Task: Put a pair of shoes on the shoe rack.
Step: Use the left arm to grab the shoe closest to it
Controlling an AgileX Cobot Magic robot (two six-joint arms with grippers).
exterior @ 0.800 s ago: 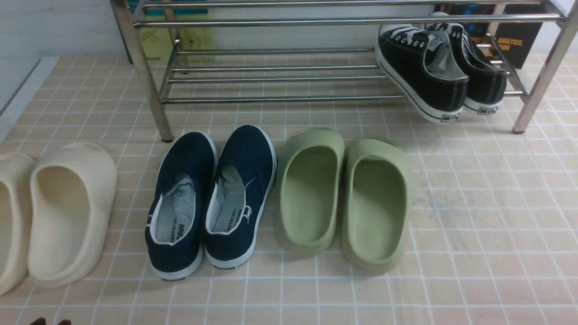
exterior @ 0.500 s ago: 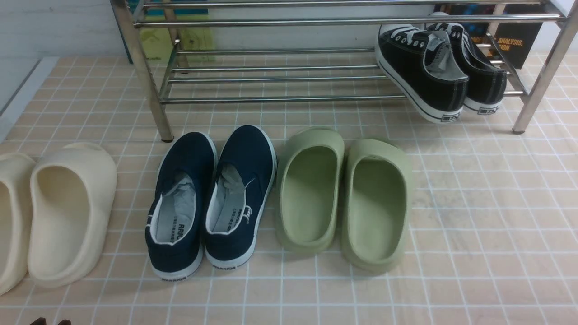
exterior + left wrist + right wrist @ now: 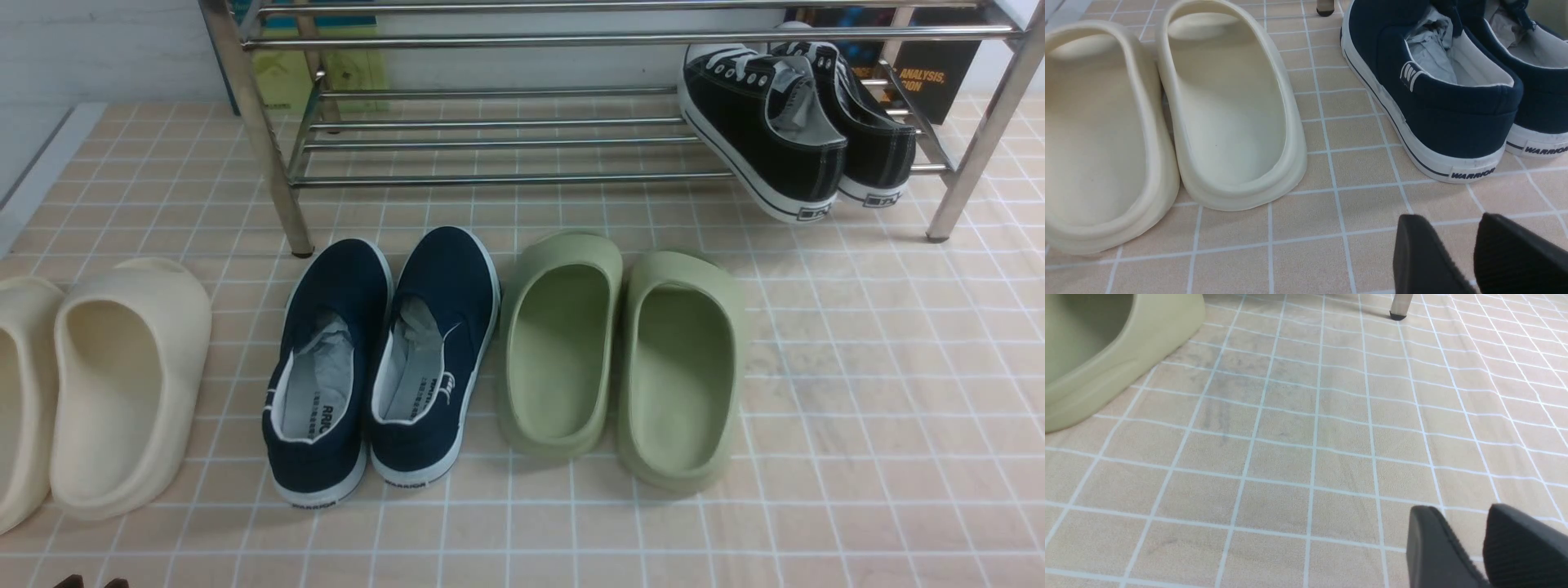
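Left black pincer (image 3: 1447,222): fingertips slightly apart. Right black pincer (image 3: 1461,510): tips likewise parted, their lower parts cut off, contact seemingly none. Navy canvas slip-ons with white rubber soles (image 3: 314,457) sit before the shiny chrome tube rack (image 3: 506,179).

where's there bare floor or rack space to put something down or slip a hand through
Bare: floor right of the olive clogs; the strip between the cream clogs and navy slip-ons; the lower shelf left of the black sneakers. Crowded: within each pair, and between slip-ons and olive clogs.
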